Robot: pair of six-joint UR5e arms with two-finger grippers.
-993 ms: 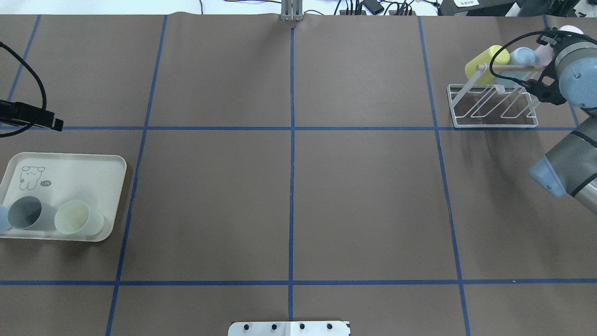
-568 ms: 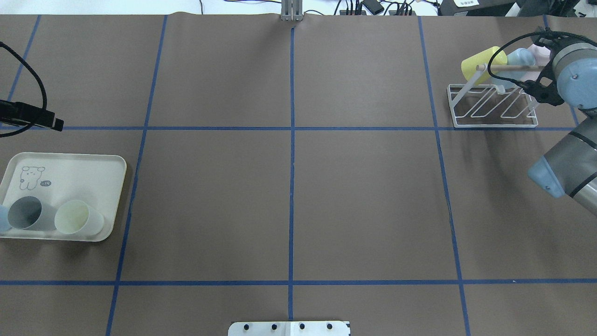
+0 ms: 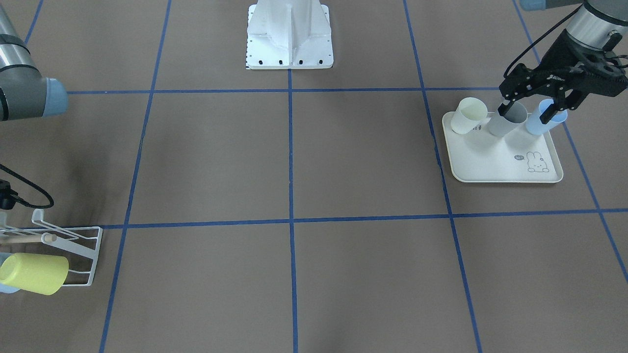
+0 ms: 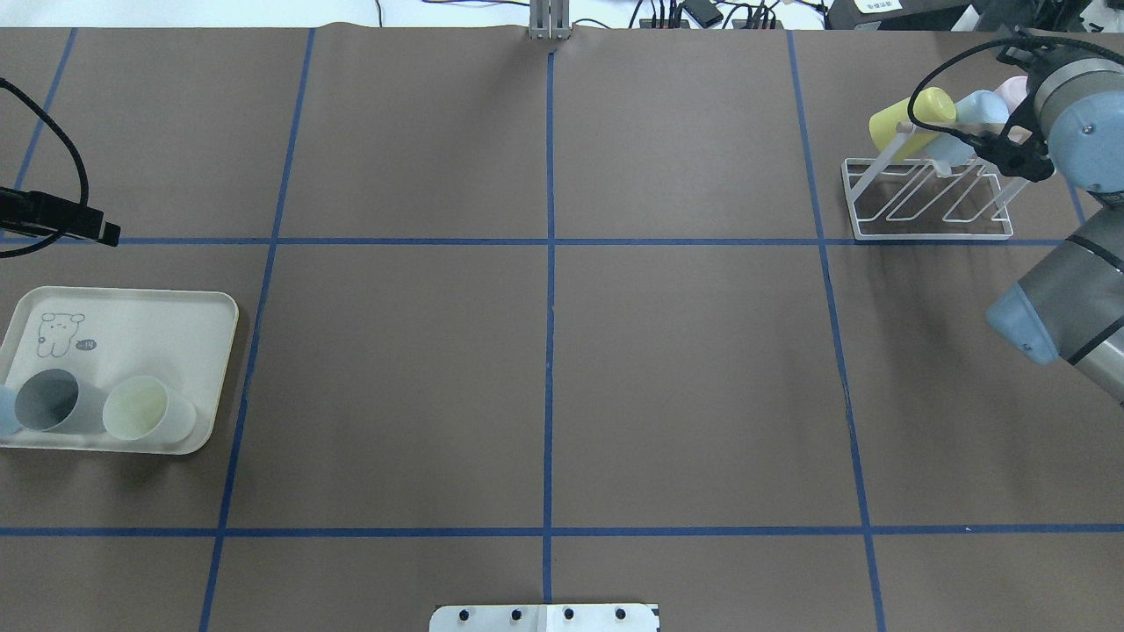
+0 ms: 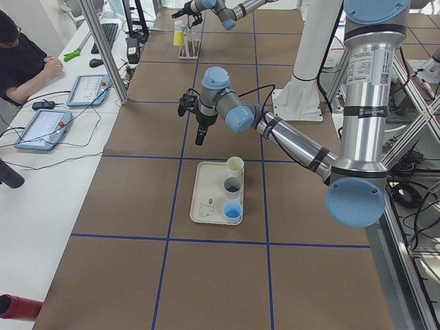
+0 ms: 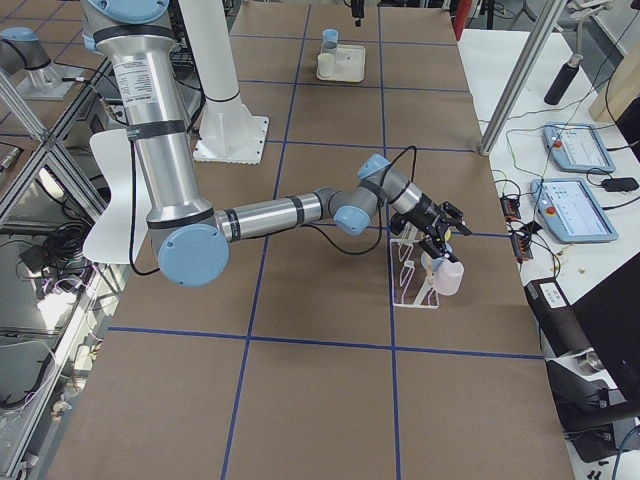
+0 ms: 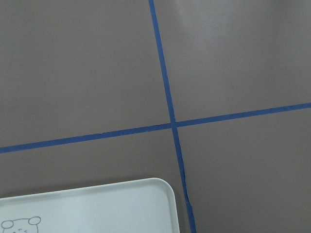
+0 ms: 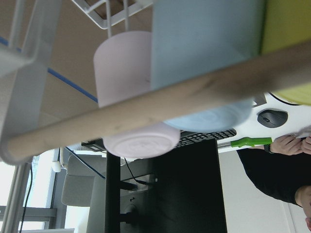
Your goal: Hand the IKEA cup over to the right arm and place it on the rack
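- Left gripper [image 3: 527, 112] was held spread, empty, above the tray [image 3: 490, 164].
- Cream cup [image 3: 468, 115], grey cup [image 3: 508, 123] and blue cup [image 3: 539, 123] were found upright on it, below that gripper, the nearer one.
- Right gripper [image 4: 1010, 154], at the rack [image 4: 931, 233]: spread, empty.

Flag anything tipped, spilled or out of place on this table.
Nothing stands out. The cream cup, grey cup and blue cup stand upright on the tray; the yellow cup, light-blue cup and pink cup lean on the rack. No spill.
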